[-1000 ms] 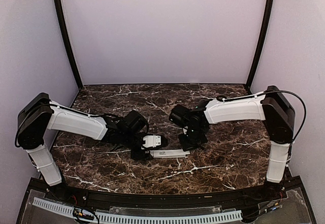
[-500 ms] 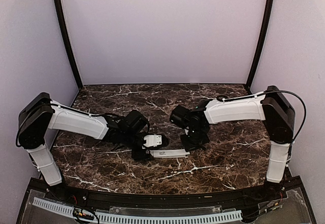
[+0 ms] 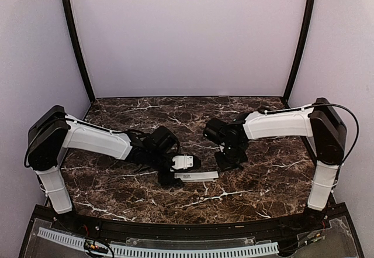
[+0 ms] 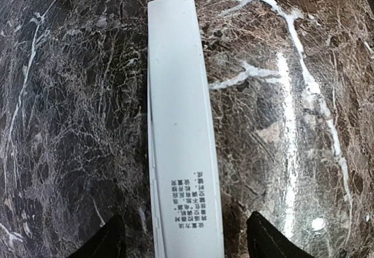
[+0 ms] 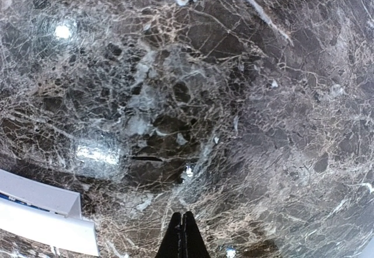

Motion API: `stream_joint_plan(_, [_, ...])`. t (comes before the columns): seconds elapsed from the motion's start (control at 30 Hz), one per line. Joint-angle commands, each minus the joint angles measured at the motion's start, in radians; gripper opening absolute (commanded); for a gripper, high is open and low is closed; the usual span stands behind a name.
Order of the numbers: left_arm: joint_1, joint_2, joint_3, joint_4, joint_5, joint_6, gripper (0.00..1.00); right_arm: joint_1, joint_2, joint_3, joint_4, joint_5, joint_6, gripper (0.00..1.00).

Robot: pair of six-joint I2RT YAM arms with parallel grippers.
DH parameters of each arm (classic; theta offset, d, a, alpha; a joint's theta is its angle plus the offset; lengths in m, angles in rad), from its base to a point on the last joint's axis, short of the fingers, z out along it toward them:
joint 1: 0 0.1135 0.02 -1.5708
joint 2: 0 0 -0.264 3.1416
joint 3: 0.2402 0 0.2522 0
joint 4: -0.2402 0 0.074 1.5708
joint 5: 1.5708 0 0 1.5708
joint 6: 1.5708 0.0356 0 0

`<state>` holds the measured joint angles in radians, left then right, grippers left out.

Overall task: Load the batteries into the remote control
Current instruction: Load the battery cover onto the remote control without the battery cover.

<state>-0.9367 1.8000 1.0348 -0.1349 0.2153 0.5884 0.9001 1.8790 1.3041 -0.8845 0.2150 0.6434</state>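
The remote control (image 4: pixel 181 123) is a slim white bar lying flat on the marble, its back up with small printed text near my end. My left gripper (image 4: pixel 186 243) is open and straddles that end, with a gap between each black fingertip (image 4: pixel 111 241) and the bar. From above, the remote control (image 3: pixel 198 176) lies just right of my left gripper (image 3: pixel 174 175). My right gripper (image 3: pixel 227 163) hangs over bare marble up and to the right of the bar. In its wrist view my right gripper (image 5: pixel 183 239) is shut on nothing. The remote's end (image 5: pixel 44 218) shows at lower left. The batteries are out of view.
The dark marble table (image 3: pixel 257 182) runs to purple walls at the back and sides. A black rail (image 3: pixel 187 229) edges the near side, by the arm bases.
My left gripper has opened wider and its arm has shifted right along the remote. My right arm has drawn back to the right, away from the remote, still shut.
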Motion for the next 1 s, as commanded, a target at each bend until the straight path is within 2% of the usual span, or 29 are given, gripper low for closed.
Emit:
stream_joint_plan(0.0, [-0.002, 0.033, 0.043, -0.064, 0.016, 0.004, 0.68, -0.001, -0.027, -0.023, 0.004, 0.014, -0.013, 0.0])
stream_joint_plan(0.37, [0.006, 0.078, 0.099, -0.114, 0.057, 0.033, 0.54, -0.004, -0.026, -0.039, 0.024, 0.002, -0.033, 0.0])
stream_joint_plan(0.97, [0.025, 0.082, 0.102, -0.128, 0.07, 0.042, 0.33, -0.004, -0.012, -0.024, 0.026, -0.014, -0.051, 0.0])
